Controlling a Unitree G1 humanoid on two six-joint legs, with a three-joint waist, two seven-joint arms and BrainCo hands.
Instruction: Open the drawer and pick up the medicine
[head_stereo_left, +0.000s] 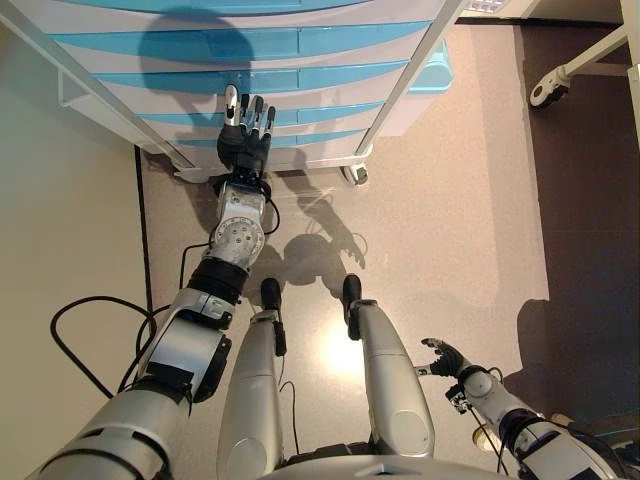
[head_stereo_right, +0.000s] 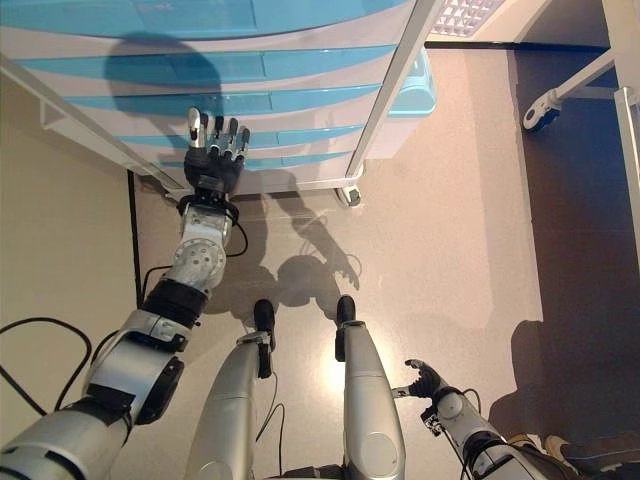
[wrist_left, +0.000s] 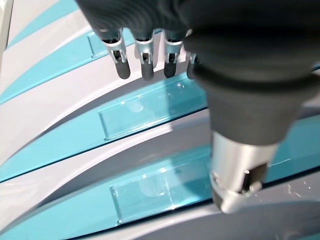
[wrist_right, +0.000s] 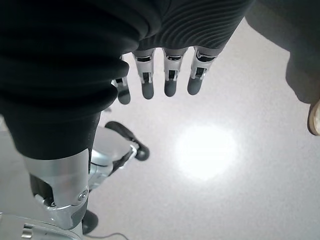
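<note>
Drawer (head_stereo_left: 300, 78) shut — left hand (head_stereo_left: 246, 135) near

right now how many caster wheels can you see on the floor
2: one wheel at the drawer cabinet's near corner, another wheel on a frame leg at far right. Others may be hidden.

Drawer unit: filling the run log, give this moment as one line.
left hand: open, at drawer unit front | drawers: closed | medicine: not seen | right hand: open, idle, low

Pale speckled floor (head_stereo_left: 450, 200) carries wheeled drawer unit (head_stereo_left: 300, 60) with blue fronts
</note>
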